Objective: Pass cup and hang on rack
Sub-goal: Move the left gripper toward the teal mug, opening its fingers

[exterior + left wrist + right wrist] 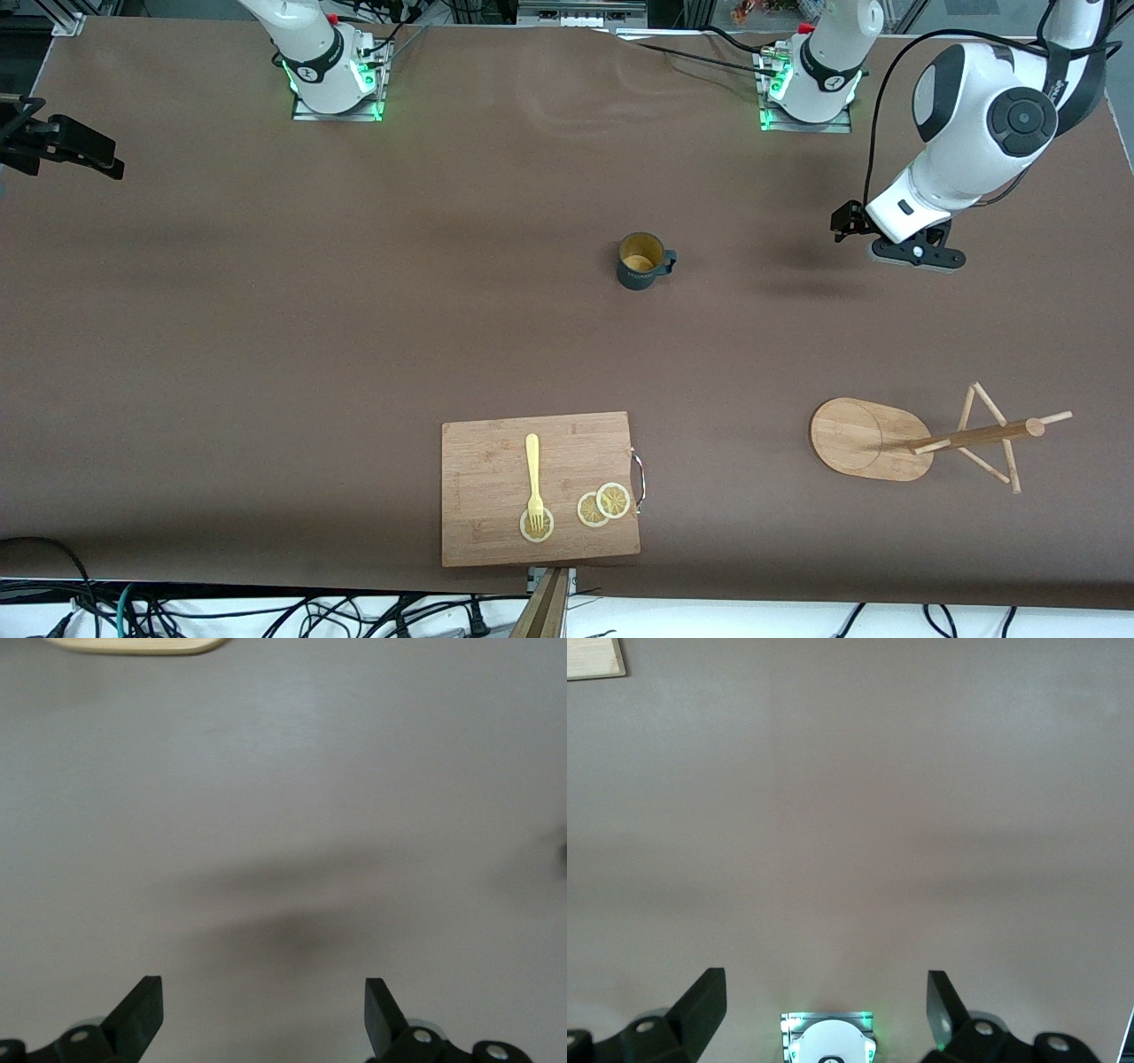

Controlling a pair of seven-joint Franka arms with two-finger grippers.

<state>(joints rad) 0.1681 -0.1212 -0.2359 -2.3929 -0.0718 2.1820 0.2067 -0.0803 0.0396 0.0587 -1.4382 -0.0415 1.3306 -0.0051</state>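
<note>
Nothing of the job is done yet, as far as I can judge: the cup (640, 260) is sitting upright on the brown table (266, 354) just above the middle of the front view, untouched, its handle pointing toward my left arm's end of the table, and no finger of mine is near it. The rack (921, 439) is standing in the lower right of the front view, its oval base flat on the table, its pegs all bare. My left gripper (904, 241) is hanging over bare table in the upper right of the front view, level with the cup but well apart from it; its wrist view is showing both fingers (142, 1014) spread wide with only table between them, so it is holding nothing. My right gripper (824, 1005) is showing at the upper left edge of the front view; its own wrist view is showing its fingers spread just as wide over empty table, also holding nothing. The cutting board (539, 487) with the fork (533, 474) and lemon slices (604, 505) is lying at the lower middle, playing no part. So I am still facing every step: picking up the cup, passing it between grippers, and hanging it on a peg.
</note>
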